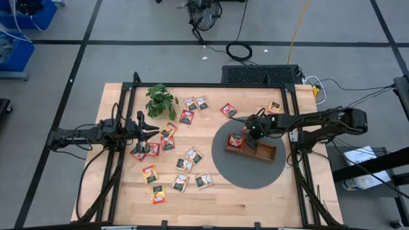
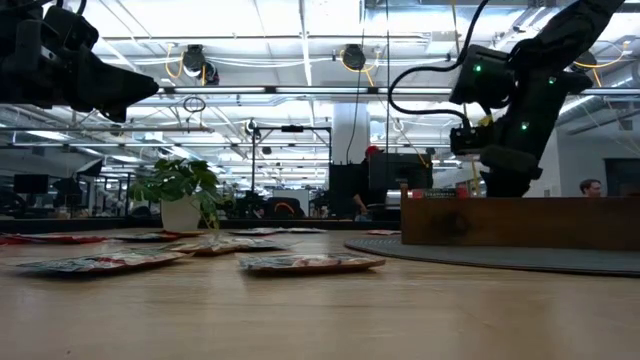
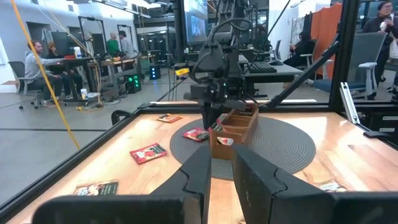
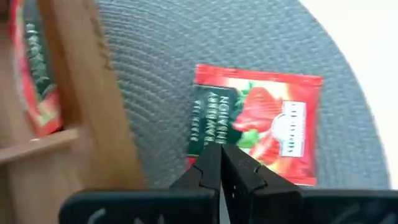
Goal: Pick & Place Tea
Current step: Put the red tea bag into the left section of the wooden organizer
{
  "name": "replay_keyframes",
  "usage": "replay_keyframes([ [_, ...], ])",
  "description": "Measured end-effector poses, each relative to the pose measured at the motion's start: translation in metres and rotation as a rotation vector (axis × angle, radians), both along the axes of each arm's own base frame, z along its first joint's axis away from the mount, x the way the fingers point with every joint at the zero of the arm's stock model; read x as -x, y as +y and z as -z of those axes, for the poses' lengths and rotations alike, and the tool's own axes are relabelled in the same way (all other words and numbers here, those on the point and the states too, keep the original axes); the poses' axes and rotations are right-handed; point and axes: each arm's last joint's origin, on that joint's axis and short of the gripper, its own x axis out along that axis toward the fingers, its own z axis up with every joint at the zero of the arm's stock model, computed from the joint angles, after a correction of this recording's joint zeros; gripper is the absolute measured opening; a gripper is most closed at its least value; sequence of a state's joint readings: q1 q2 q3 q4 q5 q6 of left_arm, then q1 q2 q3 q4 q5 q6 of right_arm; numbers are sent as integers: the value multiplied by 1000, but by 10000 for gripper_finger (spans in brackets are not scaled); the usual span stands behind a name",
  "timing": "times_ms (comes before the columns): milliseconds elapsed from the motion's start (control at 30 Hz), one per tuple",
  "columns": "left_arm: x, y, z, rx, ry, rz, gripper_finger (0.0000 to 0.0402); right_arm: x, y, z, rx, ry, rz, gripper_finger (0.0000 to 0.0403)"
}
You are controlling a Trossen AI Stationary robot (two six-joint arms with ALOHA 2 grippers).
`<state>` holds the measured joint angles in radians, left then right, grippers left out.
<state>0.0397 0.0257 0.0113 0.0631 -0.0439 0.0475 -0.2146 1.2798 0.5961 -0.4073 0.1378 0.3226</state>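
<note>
right gripper: your right gripper [image 4: 221, 163] has its fingers pressed together, tips down over a red tea sachet [image 4: 255, 124] lying flat on the grey round mat [image 4: 186, 37]. You cannot tell from the wrist view whether the tips touch the paper or sit just above it. Nothing is lifted.
right gripper place: in the overhead view it [image 1: 246, 130] hangs at the far side of the wooden tray [image 1: 259, 151], above the mat [image 1: 223, 167].
tray: long brown tray, sits on the mat; you see a red sachet in its left-end compartment [image 1: 236, 140]. In the right wrist view the tray wall [image 4: 93, 93] is just beside the sachet under the fingers, with another red sachet [image 4: 34, 74] inside the tray.
left gripper: your left gripper [image 1: 153, 127] waits at the left side of the table [image 1: 255, 198], fingers [image 3: 193, 171] near each other with a narrow gap, holding nothing.
tea on table: loose sachets spread over the wood between the two arms, red ones by the left gripper [image 1: 152, 149], orange-yellow ones near the front edge [image 1: 149, 173], white-green ones mid-table [image 1: 193, 154], a few at the far side [image 1: 196, 103].
plant: small green plant [image 1: 160, 99] at the far left of the table, upright in a white pot [image 2: 181, 213].
room: people sit at desks beyond the table [image 3: 38, 65].
</note>
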Motion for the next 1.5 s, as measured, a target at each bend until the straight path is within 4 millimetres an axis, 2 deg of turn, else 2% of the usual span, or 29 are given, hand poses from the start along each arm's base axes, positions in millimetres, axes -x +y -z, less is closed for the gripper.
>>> replay_keyframes([
  [300,0,0,0,0,0,0,72,4,-4,-1,168,81,-45,0],
  [433,0,0,0,0,0,0,72,4,-7,-1,122,80,-109,15],
  [633,0,0,0,0,0,0,72,6,-12,0,4,41,-121,110],
  [833,0,0,0,0,0,0,72,7,-17,0,30,51,-89,225],
  [967,0,0,0,0,0,0,72,8,-17,0,25,56,-89,270],
  [1100,0,0,0,0,0,0,72,9,-17,0,37,77,-85,283],
  [1267,0,0,0,0,0,0,72,10,-20,1,90,109,-100,277],
  [1500,0,0,0,0,0,0,72,9,-27,12,-19,126,-91,278],
])
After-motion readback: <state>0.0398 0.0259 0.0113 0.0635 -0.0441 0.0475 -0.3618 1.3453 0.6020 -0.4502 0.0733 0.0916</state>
